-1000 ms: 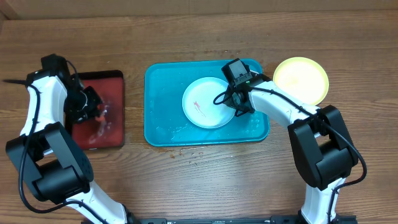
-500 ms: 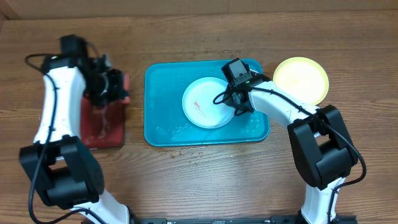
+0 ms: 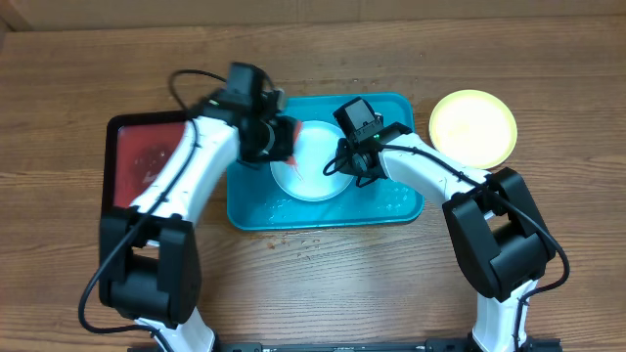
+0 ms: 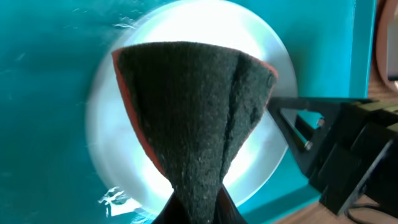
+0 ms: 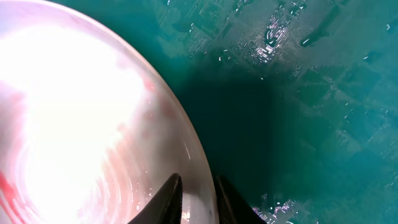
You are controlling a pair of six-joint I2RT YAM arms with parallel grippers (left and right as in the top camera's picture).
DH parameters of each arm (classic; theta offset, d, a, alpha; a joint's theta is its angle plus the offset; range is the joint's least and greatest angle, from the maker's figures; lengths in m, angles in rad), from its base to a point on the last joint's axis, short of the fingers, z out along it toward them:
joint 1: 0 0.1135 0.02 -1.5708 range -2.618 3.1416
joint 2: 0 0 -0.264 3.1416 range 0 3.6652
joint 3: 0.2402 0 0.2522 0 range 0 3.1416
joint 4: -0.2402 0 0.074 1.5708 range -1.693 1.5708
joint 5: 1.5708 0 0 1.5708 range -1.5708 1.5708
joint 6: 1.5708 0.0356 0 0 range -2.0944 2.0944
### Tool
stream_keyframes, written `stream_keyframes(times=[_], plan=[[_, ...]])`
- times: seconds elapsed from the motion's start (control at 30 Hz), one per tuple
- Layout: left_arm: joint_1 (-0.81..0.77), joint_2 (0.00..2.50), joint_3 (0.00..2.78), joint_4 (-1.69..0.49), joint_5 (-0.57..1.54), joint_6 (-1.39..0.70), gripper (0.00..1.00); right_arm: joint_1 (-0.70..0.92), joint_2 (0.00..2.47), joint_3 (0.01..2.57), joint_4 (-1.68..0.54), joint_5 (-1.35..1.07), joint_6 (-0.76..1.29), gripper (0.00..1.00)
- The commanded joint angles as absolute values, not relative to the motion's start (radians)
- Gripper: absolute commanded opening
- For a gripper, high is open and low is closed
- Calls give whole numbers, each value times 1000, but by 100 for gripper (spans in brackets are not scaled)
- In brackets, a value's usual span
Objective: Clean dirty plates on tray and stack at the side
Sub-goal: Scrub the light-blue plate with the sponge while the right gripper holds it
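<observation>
Teal tray (image 3: 396, 200) holds our white plate (image 3: 315, 168). Our right claw (image 5: 196, 198) pinches its rim, and our left claw (image 3: 278, 144) clamps a dark sponge (image 4: 199, 112) above it. Right of the tray, a yellow plate (image 3: 473, 127) sits on the desk (image 3: 313, 293).

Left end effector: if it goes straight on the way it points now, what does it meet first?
The dark pad in the left end effector would likely touch the white plate on the tray; depth is unclear.
</observation>
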State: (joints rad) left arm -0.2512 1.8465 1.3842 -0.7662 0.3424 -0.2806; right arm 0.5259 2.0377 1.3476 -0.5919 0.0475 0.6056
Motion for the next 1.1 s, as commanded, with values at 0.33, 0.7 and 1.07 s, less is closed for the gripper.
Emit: stream_keyframes(times=[0.33,0.7,1.07], plan=[[-391,1939,1298,-621,251,-383,17,527,2072,1335,-600,43,593,21],[-346,1939,1346,-636,245,-359,74,527,2072,1335,-607,51,593,23],[-345,1946,1376,-653,248,-292,48,527,2072,1335,-606,78,594,29]])
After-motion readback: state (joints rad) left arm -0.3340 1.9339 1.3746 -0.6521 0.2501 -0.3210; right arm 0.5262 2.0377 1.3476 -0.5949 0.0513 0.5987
